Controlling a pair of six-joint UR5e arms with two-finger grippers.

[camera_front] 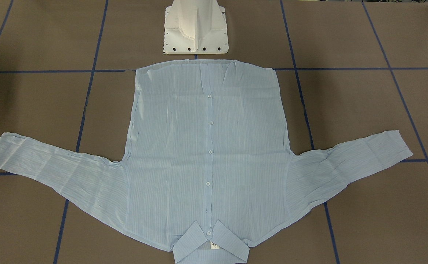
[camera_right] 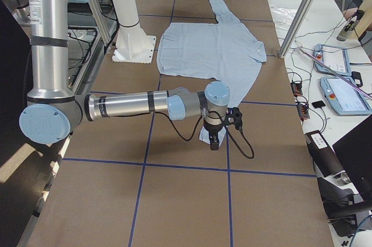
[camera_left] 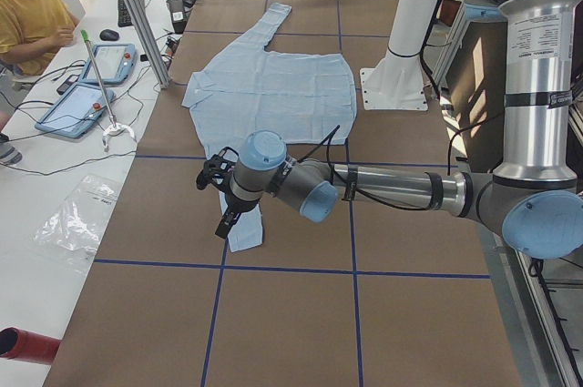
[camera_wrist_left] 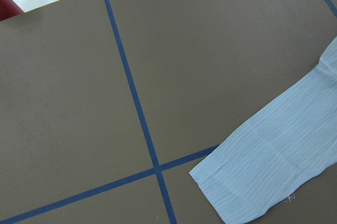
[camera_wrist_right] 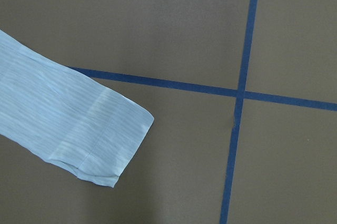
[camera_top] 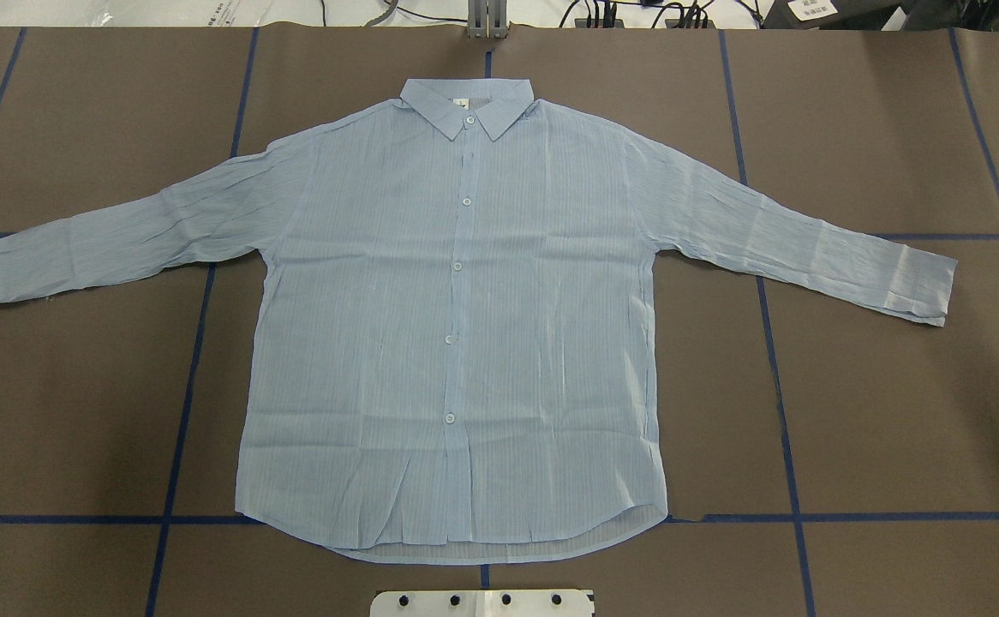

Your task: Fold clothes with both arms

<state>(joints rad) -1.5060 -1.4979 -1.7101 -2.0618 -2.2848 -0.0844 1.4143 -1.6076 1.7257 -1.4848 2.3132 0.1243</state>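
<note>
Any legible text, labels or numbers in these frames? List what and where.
None of the text can be read.
The neck label on the shirt: too small to read.
The sticker on the left arm: print blurred.
The sticker on the right arm: print blurred.

The overhead and front-facing views look steeply down on the table [camera_top: 894,411] from opposite sides, both holding the whole shirt [camera_top: 457,343]. Side views look along it from either end. Wrist cameras look closely down: left on one cuff [camera_wrist_left: 263,182], right on the other cuff [camera_wrist_right: 79,129].
</note>
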